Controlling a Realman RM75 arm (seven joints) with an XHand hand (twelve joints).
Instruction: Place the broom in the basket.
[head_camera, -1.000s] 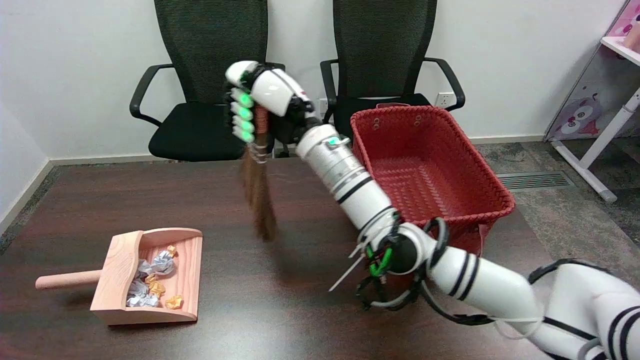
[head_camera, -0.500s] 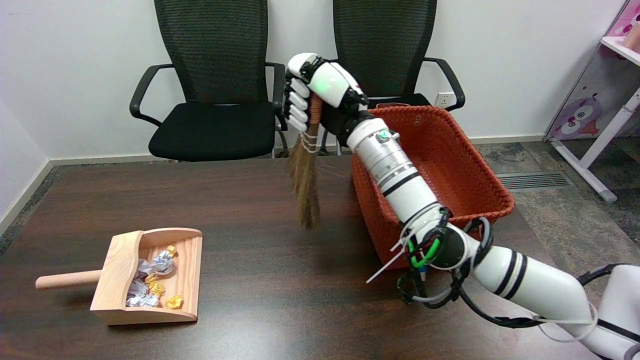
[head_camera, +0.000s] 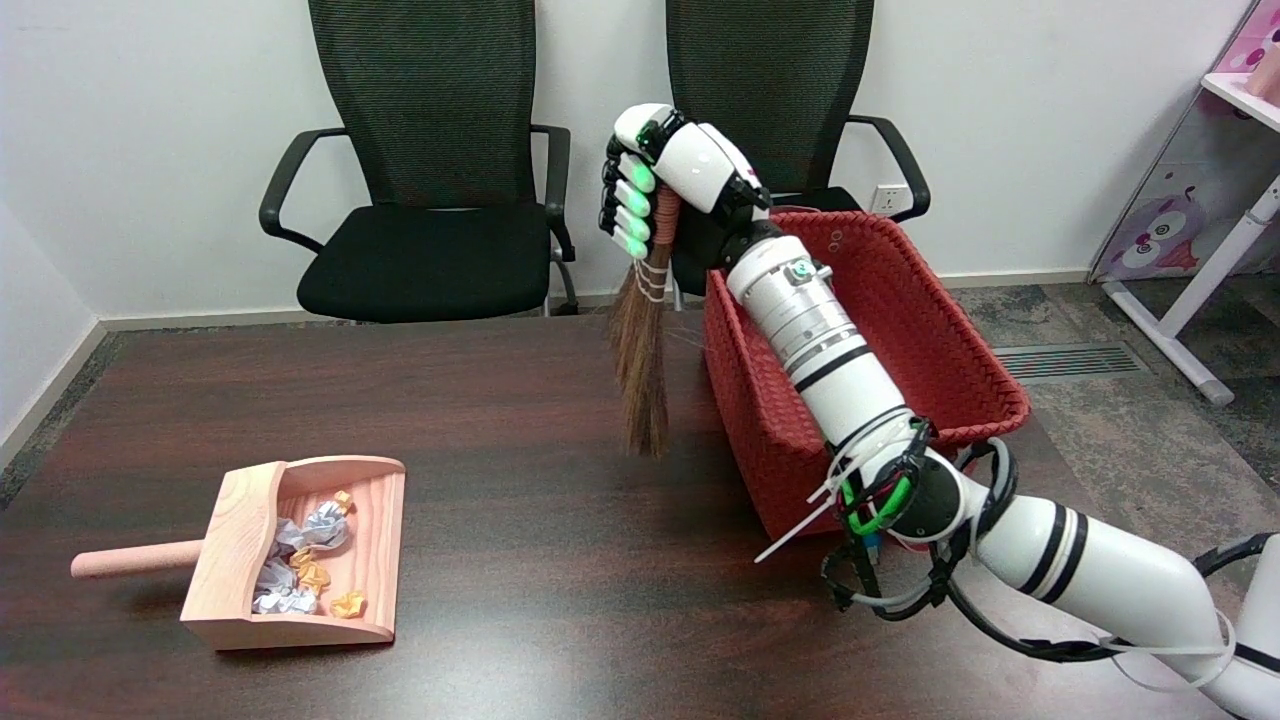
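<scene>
Since a second ago the right hand (head_camera: 672, 185), wrapped around the broom (head_camera: 642, 355) handle, has swung right so the bristles hang just left of the basket (head_camera: 985, 345), seemingly clear of its rim; lift higher before crossing over.

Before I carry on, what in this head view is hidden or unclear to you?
- Brown straw broom: handle covered by the right hand gripping it.
- Red woven basket: left floor and near wall hidden behind the white forearm.
- Crumpled paper scraps in the wooden dustpan: too small to count.
</scene>
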